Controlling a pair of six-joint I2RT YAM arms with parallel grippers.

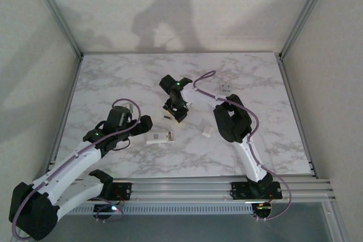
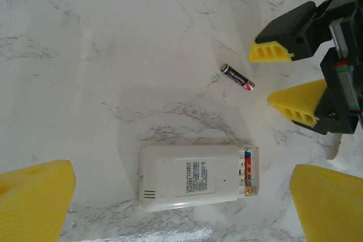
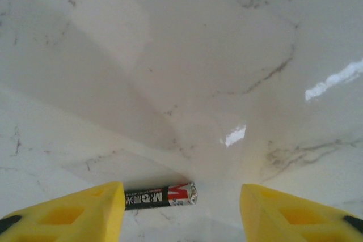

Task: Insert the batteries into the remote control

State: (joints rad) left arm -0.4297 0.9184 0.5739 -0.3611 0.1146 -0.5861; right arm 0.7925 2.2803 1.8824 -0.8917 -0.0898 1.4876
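A white remote control [image 2: 193, 178] lies back up on the marble table, its battery bay uncovered at the right end. One battery [image 2: 248, 175] sits in that bay. A second, black-and-red battery [image 2: 237, 76] lies loose on the table beyond the remote. My right gripper [image 3: 181, 215] hovers low over it, open; the battery [image 3: 161, 195] rests on the table by the left fingertip [image 3: 74, 215], one end hidden behind it. My left gripper [image 2: 181, 208] is wide open just left of the remote [image 1: 160, 137], holding nothing. The right gripper [image 1: 179, 113] points down at mid-table.
A small, pale, squarish case lies at the back right. A small white cover piece [image 1: 207, 131] rests to the right of the remote. The table [image 1: 113, 83] has open marble at the left and back, with frame rails at the near edge.
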